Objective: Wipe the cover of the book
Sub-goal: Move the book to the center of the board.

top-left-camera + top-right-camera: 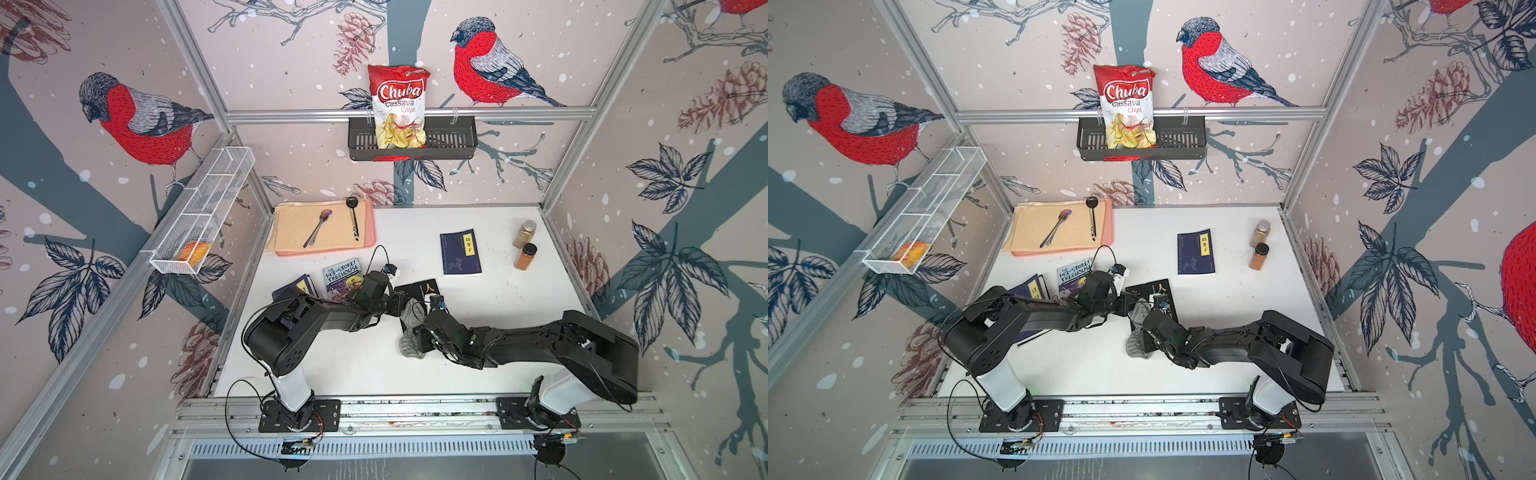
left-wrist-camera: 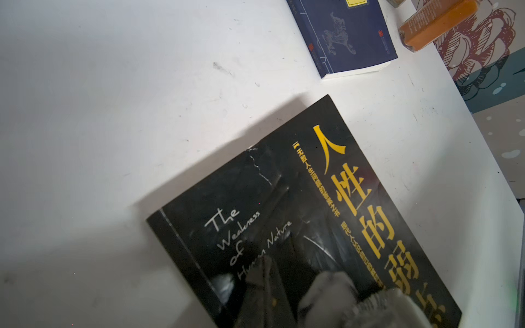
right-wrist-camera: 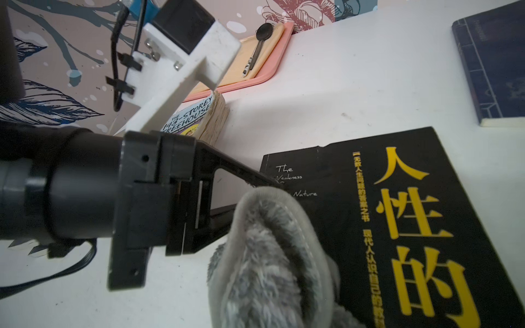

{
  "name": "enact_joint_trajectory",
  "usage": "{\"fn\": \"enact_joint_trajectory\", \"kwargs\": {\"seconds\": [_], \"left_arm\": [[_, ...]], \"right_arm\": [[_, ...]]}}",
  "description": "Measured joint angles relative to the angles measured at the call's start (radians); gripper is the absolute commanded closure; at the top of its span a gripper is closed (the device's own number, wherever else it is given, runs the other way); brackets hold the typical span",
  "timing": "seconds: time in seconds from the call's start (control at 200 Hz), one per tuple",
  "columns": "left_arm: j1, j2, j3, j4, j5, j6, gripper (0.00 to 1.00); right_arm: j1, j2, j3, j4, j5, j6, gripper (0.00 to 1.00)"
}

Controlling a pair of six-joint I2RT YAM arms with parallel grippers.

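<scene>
The book (image 1: 419, 289) (image 1: 1152, 291) is black with yellow characters and lies flat at mid table in both top views. My left gripper (image 1: 400, 301) (image 2: 265, 268) is shut with nothing between its fingers. Its tips press on the cover (image 2: 312, 204) near the spine side, by the white English title. A fluffy grey cloth (image 1: 411, 330) (image 3: 270, 255) (image 2: 352, 298) rests on the near part of the cover (image 3: 397, 215) and hangs over the near edge. My right gripper (image 1: 420, 332) is shut on the cloth, which hides its fingers in the right wrist view.
A blue book (image 1: 460, 252) lies behind the black one, with two spice jars (image 1: 525, 245) to its right. The Treehouse book (image 1: 341, 276) and another blue book (image 1: 296, 289) sit by the left arm. A pink tray (image 1: 368, 232) holds two spoons at back left.
</scene>
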Motion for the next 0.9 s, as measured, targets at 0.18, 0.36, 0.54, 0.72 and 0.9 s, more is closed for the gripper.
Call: {"fn": "enact_joint_trajectory", "kwargs": {"seconds": [0.18,0.36,0.54,0.72,0.9], "left_arm": [[0.004,0.002,0.002,0.000,0.009,0.000,1.00],[0.005,-0.010,0.000,0.000,0.009,0.000,1.00],[0.013,-0.008,0.003,0.000,0.014,0.003,1.00],[0.019,-0.008,0.002,-0.001,0.021,0.003,1.00],[0.022,-0.001,0.002,0.000,0.029,0.003,1.00]], "right_arm": [[-0.090,0.122,0.097,0.071,-0.068,-0.017,1.00],[-0.092,0.117,0.129,0.029,-0.077,-0.061,1.00],[0.040,0.014,0.021,-0.002,-0.019,-0.007,1.00],[0.090,-0.044,-0.102,0.105,-0.012,0.106,1.00],[-0.058,0.039,-0.030,0.146,-0.089,0.076,1.00]]}}
